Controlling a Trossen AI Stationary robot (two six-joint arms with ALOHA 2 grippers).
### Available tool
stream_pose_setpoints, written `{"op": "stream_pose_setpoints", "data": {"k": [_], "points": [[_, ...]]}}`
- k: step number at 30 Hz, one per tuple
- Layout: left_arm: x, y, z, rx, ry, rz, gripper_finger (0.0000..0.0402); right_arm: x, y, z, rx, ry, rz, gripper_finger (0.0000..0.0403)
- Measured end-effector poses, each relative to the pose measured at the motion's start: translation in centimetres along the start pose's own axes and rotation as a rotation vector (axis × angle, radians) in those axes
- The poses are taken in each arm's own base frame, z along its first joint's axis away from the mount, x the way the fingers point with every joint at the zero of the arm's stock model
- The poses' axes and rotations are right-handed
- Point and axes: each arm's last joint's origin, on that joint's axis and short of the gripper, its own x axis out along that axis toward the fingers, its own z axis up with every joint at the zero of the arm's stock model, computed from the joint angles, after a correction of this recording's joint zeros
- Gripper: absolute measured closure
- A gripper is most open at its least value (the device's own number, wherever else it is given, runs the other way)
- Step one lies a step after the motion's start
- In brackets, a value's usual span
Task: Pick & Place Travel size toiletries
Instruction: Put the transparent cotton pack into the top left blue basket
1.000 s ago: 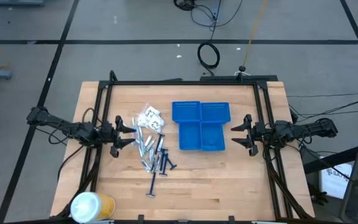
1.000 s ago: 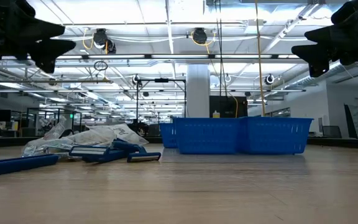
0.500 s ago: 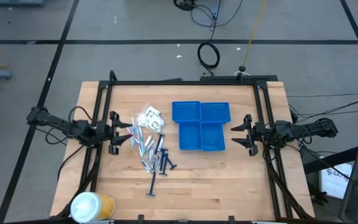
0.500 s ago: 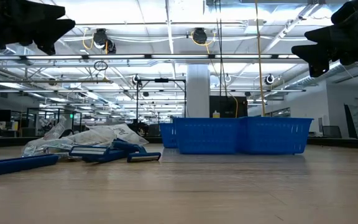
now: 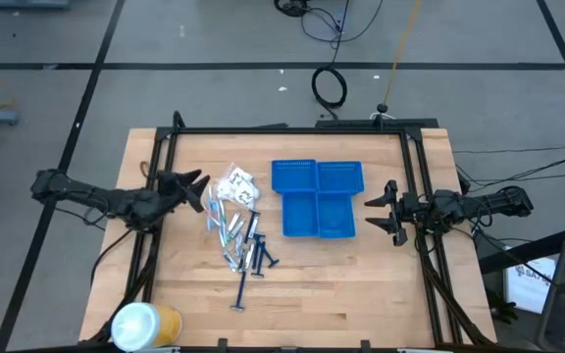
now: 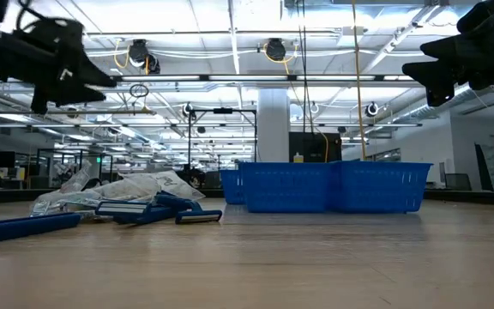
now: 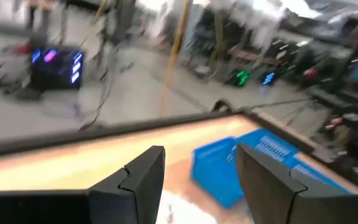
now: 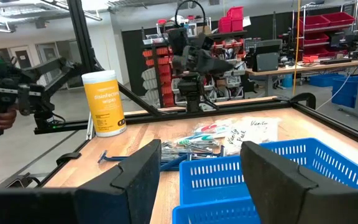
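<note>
While the toiletries (image 5: 238,227) sit in a loose heap on the wooden table (image 5: 361,284), just left of the blue compartment tray (image 5: 318,199), neither arm has anything in its fingers. The left gripper (image 5: 196,186) hangs above the table's left side, angled toward the far edge of the heap, fingers spread with nothing between them. Its own wrist view is smeared, so only the two dark fingers (image 7: 143,177), a blurry blue tray (image 7: 229,171) and a strip of table edge come through; the heap is basically unreadable there.

The right gripper (image 5: 381,212) hovers beside the tray's right wall, jaws also spread and empty. From its wrist camera the near wall of the tray (image 8: 253,180) cuts off the lower part of the heap (image 8: 207,146), though a crinkly packet (image 8: 250,132) with writing and a blue razor (image 8: 114,158) lying apart still show.

In the low view the pile (image 6: 118,199) is mostly a lump of clear-white packaging with a couple of razors (image 6: 157,210) in front; the tubes and thin sticks can't be picked out. One razor (image 5: 241,292) lies off toward the near edge. The white-and-yellow wipes canister (image 5: 143,325) sits at the near left corner, partly cut off by the frame
</note>
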Motion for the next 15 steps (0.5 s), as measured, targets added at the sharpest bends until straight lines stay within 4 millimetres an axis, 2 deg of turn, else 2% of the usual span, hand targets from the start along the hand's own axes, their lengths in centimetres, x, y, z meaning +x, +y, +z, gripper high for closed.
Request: {"op": "stream_pose_setpoints", "data": {"k": [6,15], "points": [[2.6,0.5,-0.5,-0.16,0.192,0.152,0.0206,0.0,0.0,0.0,0.0,0.0,0.0,0.0195],[6.6,2.7,-1.9,-0.332,0.438,0.241,0.0206,0.0,0.0,0.0,0.0,0.0,0.0,0.0195]]}}
